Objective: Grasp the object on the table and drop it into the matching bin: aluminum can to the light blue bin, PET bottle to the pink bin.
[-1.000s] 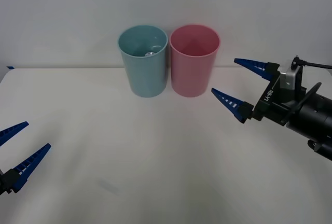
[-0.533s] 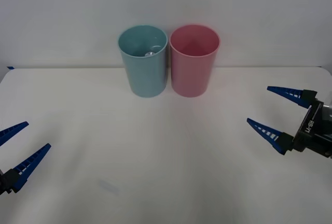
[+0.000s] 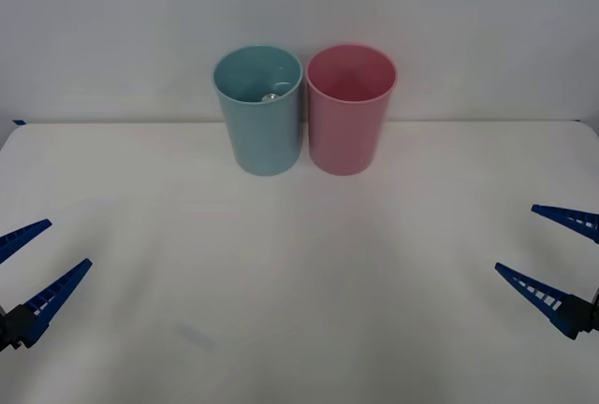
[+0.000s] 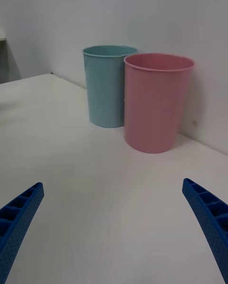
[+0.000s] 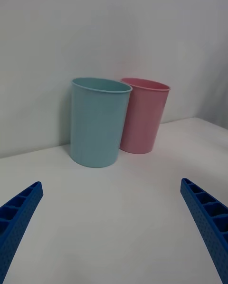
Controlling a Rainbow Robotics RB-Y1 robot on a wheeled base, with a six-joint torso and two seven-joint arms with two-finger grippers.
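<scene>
White table [image 3: 299, 310]: can [image 3: 270, 97] barely visible in light blue bin [image 3: 259, 114]; left gripper [image 3: 26, 264] & right gripper [image 3: 562, 256] spread.

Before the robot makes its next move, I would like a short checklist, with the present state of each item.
1. Can placed in the matching bin: ok, probably. A small silver glint lies deep inside the light blue bin; it is too small to confirm as the can.
2. Pink bin free of wrong items: ok, its visible inside looks bare.
3. Both bins upright, side by side at the far edge of the table: ok.
4. Right gripper empty and open: ok, raised at the table's right edge.
5. Left gripper empty and open: ok, parked at the left edge.
6. Another object waiting on the table: cannot tell beyond the visible white surface.
</scene>
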